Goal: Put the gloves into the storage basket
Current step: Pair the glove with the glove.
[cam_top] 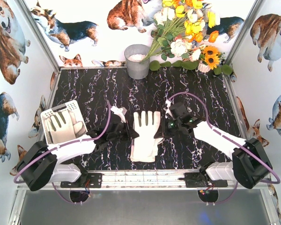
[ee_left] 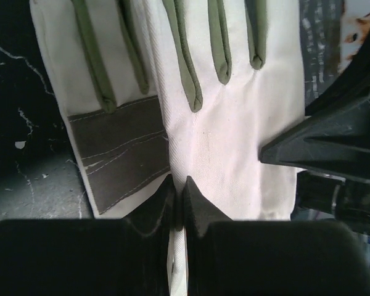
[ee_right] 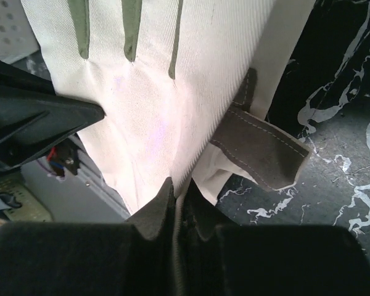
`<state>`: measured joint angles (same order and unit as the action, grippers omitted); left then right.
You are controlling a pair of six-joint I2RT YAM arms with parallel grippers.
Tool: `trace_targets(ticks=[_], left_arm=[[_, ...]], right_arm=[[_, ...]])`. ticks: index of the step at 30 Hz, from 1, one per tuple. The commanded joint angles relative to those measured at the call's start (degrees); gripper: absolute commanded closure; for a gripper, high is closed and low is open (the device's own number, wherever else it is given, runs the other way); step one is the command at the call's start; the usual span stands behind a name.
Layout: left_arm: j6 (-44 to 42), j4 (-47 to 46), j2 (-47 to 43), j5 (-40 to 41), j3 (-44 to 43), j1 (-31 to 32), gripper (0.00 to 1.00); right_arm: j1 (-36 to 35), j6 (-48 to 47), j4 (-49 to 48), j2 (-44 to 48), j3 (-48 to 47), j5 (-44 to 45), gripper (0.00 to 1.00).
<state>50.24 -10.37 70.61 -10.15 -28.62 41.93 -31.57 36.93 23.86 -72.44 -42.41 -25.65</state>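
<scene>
**Two grippers pinch a glove stack right of the storage basket**

The white lattice storage basket [cam_top: 70, 107] holds packed gloves [cam_top: 63, 126]. To its right, on the black marble table [cam_top: 206, 93], is the glove stack [cam_top: 147, 138], its top glove held up by both grippers, fingers pointing away from the arms. The step in hand looks like lifting the top glove and laying it down again close by. To do it well, both arms should probably rise together, so the fabric is neither stretched nor dropped. They should go high enough for the dangling fingers to clear the lower glove, then lower the top one gently. The wrist views show at least two overlapped layers. Whether each pinch grips both cannot be told, so the lower glove may slip free.

Just right of the basket, the left gripper [cam_top: 126, 127] is clenched on the stack's left edge, cream cloth squeezed between its tips with no gap. Farthest right of the basket, the right gripper [cam_top: 167, 123] is likewise clamped on the stack's right edge, with a grey strap hanging loose beside it
</scene>
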Motion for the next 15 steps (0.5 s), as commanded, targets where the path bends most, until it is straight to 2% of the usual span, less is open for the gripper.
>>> trace_targets(ticks=[1, 15], left_arm=[[-2.1, 4.5, 1.8, 8.9, -1.7, 1.2, 1.00], [-1.1, 3.9, 3.7, 11.0, 0.1, 1.3, 1.00]], right_arm=[[-2.8, -0.5, 0.1, -1.6, 0.4, 8.0, 1.00], [-3.9, -0.1, -3.8, -7.5, 2.1, 8.9, 1.00]])
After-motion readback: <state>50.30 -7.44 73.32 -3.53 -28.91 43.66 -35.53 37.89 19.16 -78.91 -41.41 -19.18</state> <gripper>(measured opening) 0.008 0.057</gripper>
